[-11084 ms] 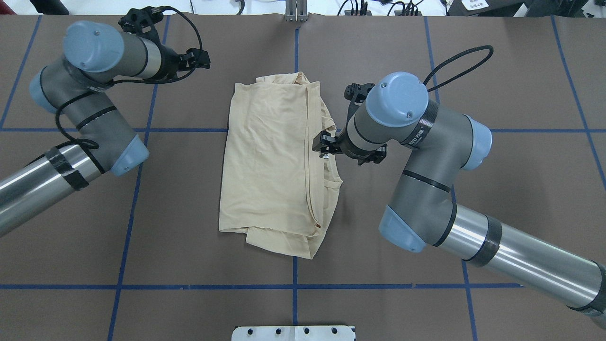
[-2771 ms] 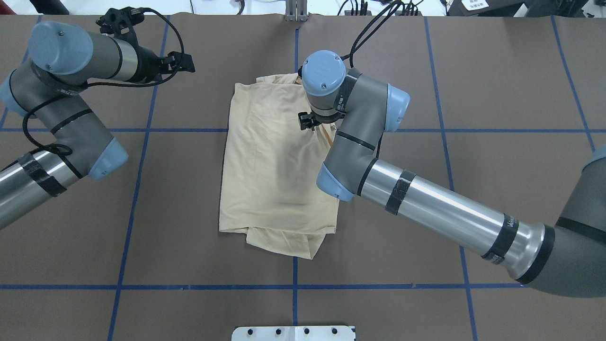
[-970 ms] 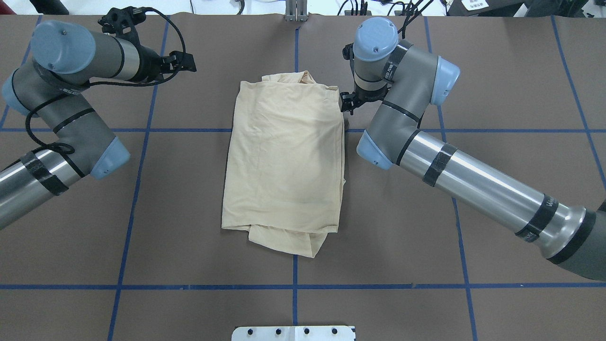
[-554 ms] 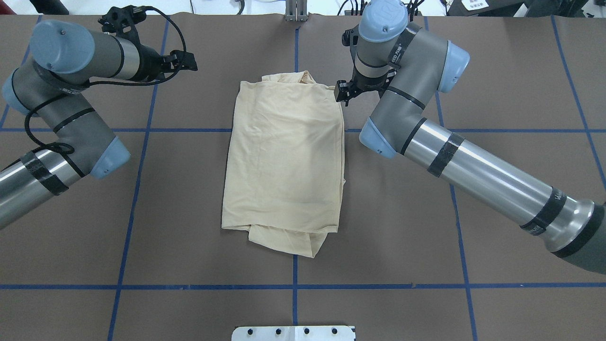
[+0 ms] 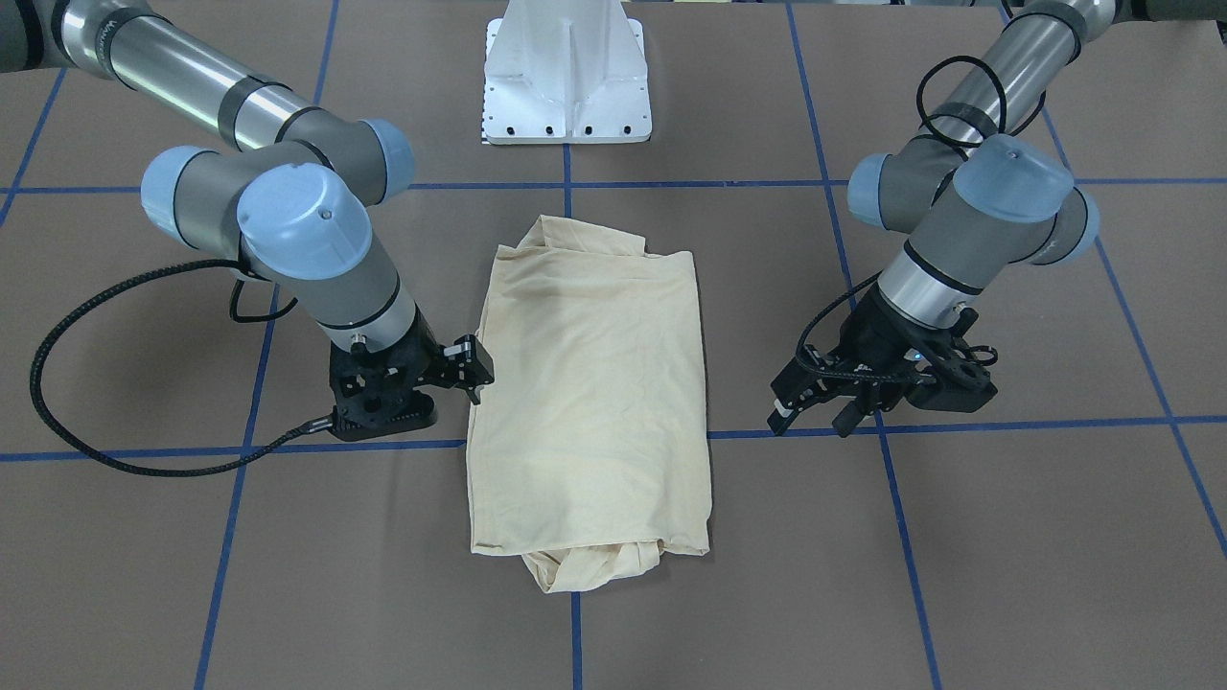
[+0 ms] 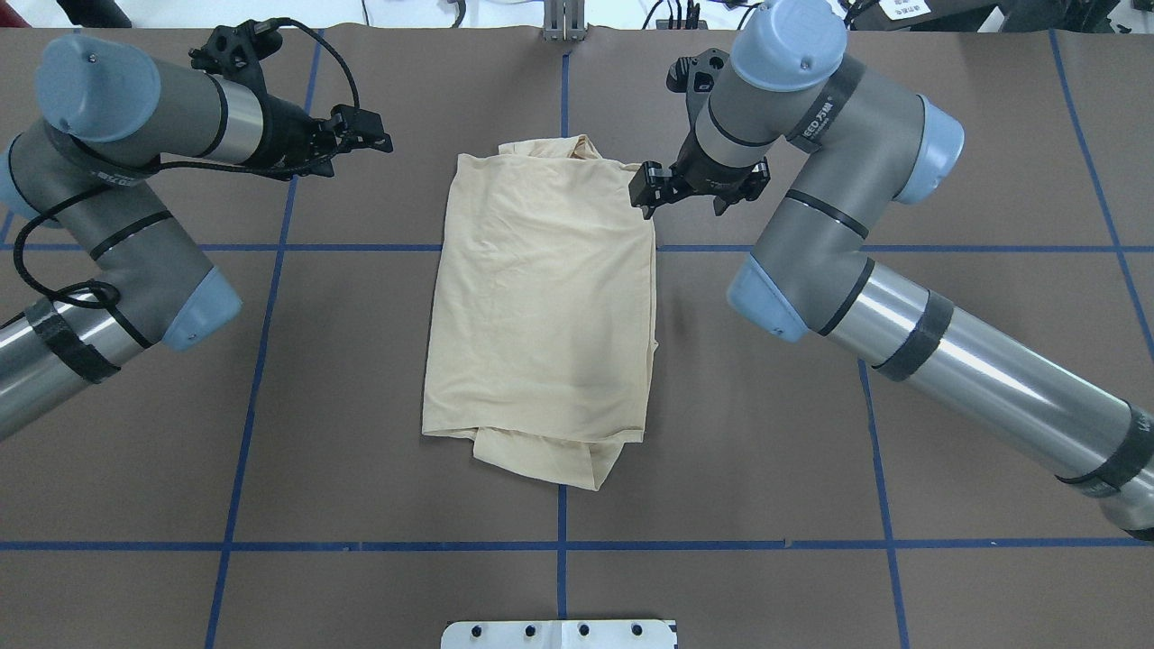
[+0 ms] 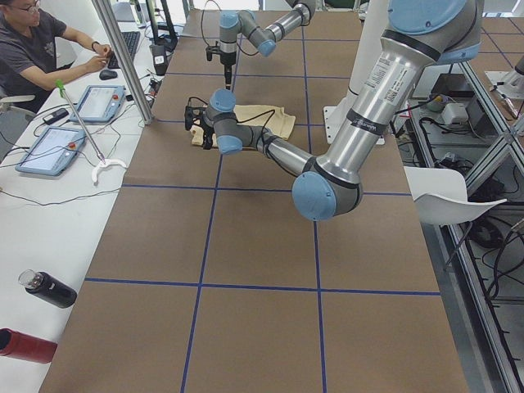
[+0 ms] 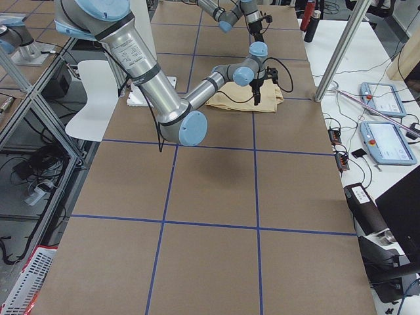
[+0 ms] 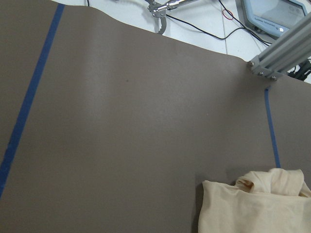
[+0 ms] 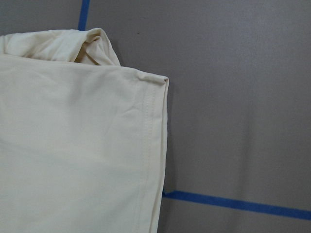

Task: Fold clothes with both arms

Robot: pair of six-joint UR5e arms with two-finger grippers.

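The clothes are one pale cream shirt (image 6: 545,297) lying flat on the brown table as a tall folded rectangle, with a lumpy bunch of cloth at its far end (image 5: 590,565). No print shows. My right gripper (image 6: 643,191) hovers open just off the shirt's far right corner (image 10: 163,82) and holds nothing; it stands beside the cloth edge (image 5: 476,369). My left gripper (image 6: 368,135) is open and empty, well off the shirt's left side, above bare table (image 5: 813,420). The left wrist view catches only the shirt's far corner (image 9: 252,204).
The white pedestal base (image 5: 567,72) stands at the robot's side of the table. Blue tape lines (image 6: 559,545) grid the brown mat. Beyond the far edge are a metal post (image 7: 123,57), tablets and a seated person (image 7: 37,49). Two bottles (image 7: 45,288) lie there.
The right arm carried the shirt's right side outward, leaving a straight edge, let go and drew back to the far right corner. The left gripper rose slightly.
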